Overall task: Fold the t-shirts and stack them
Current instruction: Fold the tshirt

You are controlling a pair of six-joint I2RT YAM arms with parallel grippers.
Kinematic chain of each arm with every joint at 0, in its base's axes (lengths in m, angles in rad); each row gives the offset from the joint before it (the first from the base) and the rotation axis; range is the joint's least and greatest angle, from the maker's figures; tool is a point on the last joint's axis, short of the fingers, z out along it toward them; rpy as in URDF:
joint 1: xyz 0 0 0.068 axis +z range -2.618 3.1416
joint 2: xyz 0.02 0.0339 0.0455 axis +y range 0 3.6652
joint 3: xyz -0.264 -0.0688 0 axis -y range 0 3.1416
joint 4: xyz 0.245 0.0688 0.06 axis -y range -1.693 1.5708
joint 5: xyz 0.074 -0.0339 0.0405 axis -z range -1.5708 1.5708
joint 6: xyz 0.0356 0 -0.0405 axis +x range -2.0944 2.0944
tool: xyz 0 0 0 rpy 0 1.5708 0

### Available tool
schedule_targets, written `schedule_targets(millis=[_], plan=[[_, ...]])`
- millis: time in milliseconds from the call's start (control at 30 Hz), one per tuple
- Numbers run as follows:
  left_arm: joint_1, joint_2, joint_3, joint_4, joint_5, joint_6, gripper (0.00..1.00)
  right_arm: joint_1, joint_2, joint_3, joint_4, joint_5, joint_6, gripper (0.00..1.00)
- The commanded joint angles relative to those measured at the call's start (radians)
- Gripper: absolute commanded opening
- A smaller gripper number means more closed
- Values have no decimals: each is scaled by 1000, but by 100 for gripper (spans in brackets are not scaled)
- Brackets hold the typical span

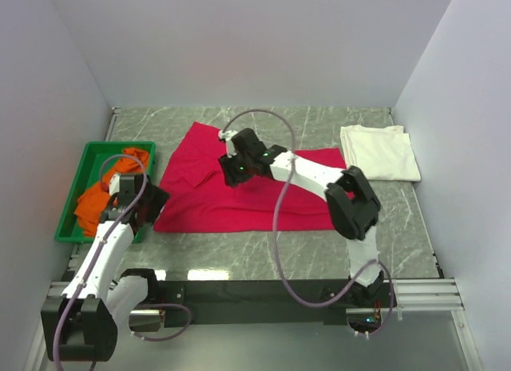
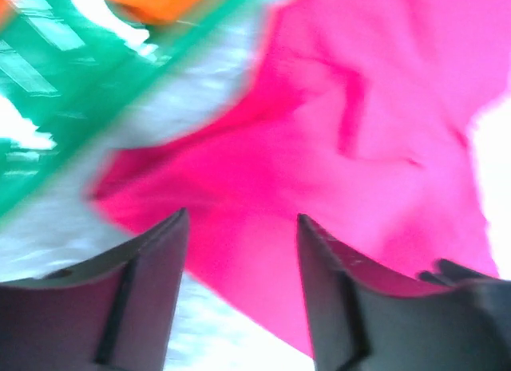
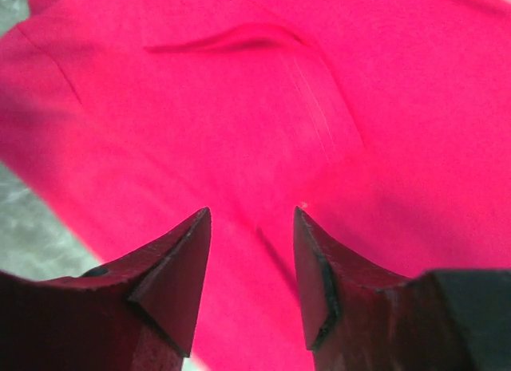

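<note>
The crimson t-shirt (image 1: pixel 239 197) lies spread on the marble table, with a sleeve toward the far left. My right gripper (image 1: pixel 231 173) hangs open over the shirt's middle; in the right wrist view its fingers (image 3: pixel 180 259) frame bare red cloth (image 3: pixel 263 108), holding nothing. My left gripper (image 1: pixel 153 202) is open at the shirt's near-left edge; the left wrist view shows the shirt (image 2: pixel 359 148) past the fingertips (image 2: pixel 172 243). The cream-white t-shirt (image 1: pixel 379 151) lies folded at the far right. The orange t-shirt (image 1: pixel 108 189) sits crumpled in the green bin (image 1: pixel 84 175).
The green bin (image 2: pixel 56 92) stands at the table's left edge, right beside my left gripper. White walls close in the table on three sides. A grey cable loops above the right arm (image 1: pixel 351 199).
</note>
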Motion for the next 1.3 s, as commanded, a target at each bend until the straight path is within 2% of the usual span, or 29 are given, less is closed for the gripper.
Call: schedule_targets(millis=[0, 133, 333, 433, 633, 867, 1067, 1267], plan=[[-45, 45, 27, 135, 129, -49, 69, -25, -192, -90, 31, 77, 106, 54], [-110, 177, 73, 261, 142, -98, 79, -59, -329, -230, 23, 112, 180, 60], [-144, 405, 178, 382, 140, -130, 76, -88, -536, -440, 23, 141, 208, 63], [-151, 497, 238, 391, 93, -132, 73, -99, -643, -521, 23, 166, 215, 63], [-171, 652, 307, 385, 85, -144, 71, -140, -760, -624, 22, 190, 214, 63], [-185, 738, 355, 370, 73, -155, 67, -186, -818, -670, 23, 204, 211, 63], [-188, 757, 378, 394, 59, -160, 57, -206, -832, -688, 39, 204, 205, 63], [-188, 803, 436, 408, 51, -160, 55, -209, -817, -692, 34, 202, 199, 62]])
